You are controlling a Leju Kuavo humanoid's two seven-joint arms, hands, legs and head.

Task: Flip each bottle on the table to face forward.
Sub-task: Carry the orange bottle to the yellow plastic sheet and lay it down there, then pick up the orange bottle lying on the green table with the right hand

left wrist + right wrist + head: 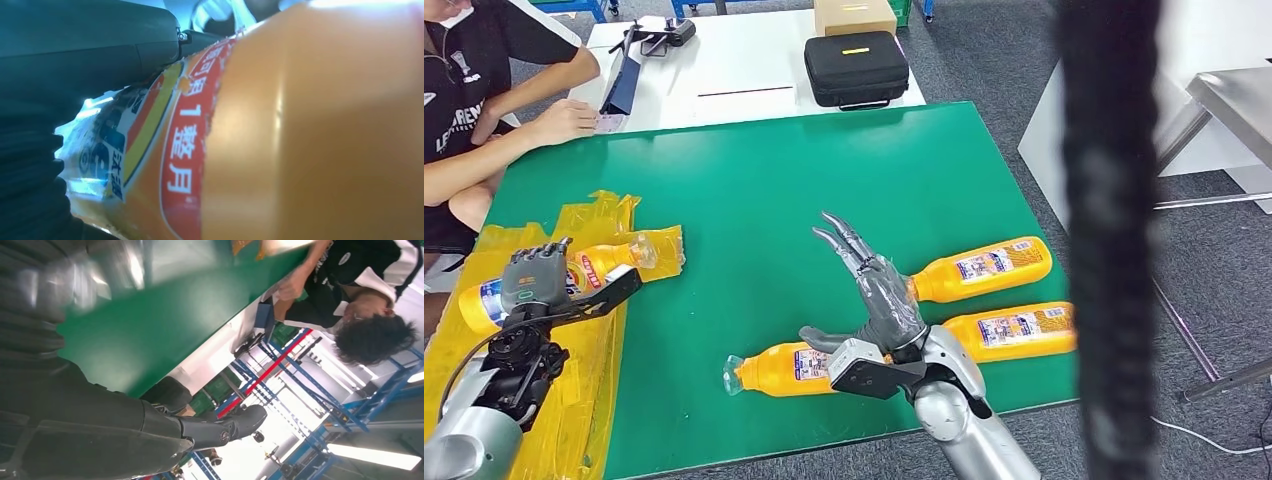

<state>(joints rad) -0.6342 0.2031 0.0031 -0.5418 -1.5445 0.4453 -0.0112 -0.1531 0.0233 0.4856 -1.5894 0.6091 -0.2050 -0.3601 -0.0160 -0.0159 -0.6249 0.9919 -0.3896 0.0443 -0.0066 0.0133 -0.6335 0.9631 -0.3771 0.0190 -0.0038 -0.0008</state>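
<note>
Several orange bottles lie on the green table (754, 180). My left hand (532, 278) grips one orange bottle (594, 265) over the yellow plastic sheet (599, 215) at the left; its label (165, 145) looms close in the left wrist view. My right hand (879, 285) hovers open with fingers spread above the table's front, over a bottle (789, 368) lying on its side with its cap to the left. Two more bottles (984, 268) (1014, 330) lie side by side to the right of that hand. The right hand's thumb (220, 427) appears in the right wrist view.
A person (484, 90) sits at the far left with a hand on the table edge. A white table behind carries a black case (856, 68), a cardboard box (854, 15) and a blue device (619, 80). A dark vertical object (1112, 240) blocks the right side.
</note>
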